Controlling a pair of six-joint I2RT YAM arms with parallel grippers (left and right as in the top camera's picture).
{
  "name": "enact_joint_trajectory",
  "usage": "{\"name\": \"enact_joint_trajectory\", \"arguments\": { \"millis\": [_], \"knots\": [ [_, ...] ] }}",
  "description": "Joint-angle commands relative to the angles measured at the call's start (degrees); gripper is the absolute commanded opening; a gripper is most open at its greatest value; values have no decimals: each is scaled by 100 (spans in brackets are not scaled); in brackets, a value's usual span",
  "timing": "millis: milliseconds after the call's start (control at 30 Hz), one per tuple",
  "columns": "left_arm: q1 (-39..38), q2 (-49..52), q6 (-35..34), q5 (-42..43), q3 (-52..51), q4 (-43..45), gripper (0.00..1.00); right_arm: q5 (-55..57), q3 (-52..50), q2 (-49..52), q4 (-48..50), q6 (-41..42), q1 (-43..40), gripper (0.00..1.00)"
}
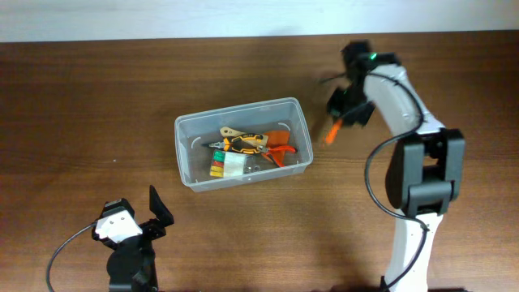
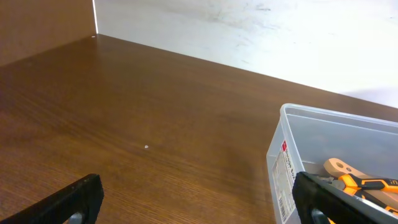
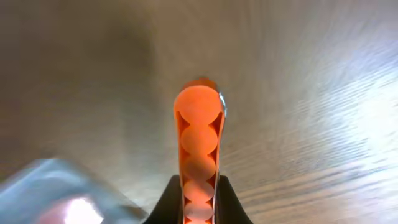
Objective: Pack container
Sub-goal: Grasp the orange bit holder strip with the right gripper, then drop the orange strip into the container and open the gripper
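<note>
right claw (image 1: 344, 112) grips the orange tool (image 1: 331, 132) by one end; it could slip before the container (image 1: 186, 128). left claw (image 2: 196, 202) gapes.

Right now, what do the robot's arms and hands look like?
The right arm is white with black joints, a looping black cable and a small green light. The left arm is black with a white block and a dark cable. The left hand and right hand both have two black fingers.

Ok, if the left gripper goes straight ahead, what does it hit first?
Probably the white wall past the table, with the container off to the right; between the fingers only table shows. Depth is unclear.
</note>
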Motion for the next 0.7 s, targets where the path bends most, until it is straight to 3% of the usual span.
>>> {"name": "enact_joint_trajectory", "arguments": {
  "millis": [0, 133, 267, 433, 667],
  "knots": [
    [-22, -13, 50, -22, -22, -4, 99, -658, 1300, -610, -210, -1351, 26, 4],
    [-22, -13, 50, -20, -22, -4, 99, -1191, 2321, -656, -627, -3158, 468, 4],
    [-22, -13, 50, -22, -20, -4, 99, -1193, 2424, -643, -868, -4896, 1097, 4],
    [-22, -13, 50, -22, -22, -4, 99, -1038, 1952, -579, -1102, -6944, 1856, 4],
    [-22, -13, 50, -22, -22, -4, 99, -59, 629, -577, -479, -9823, 2367, 4]
  ]
}}
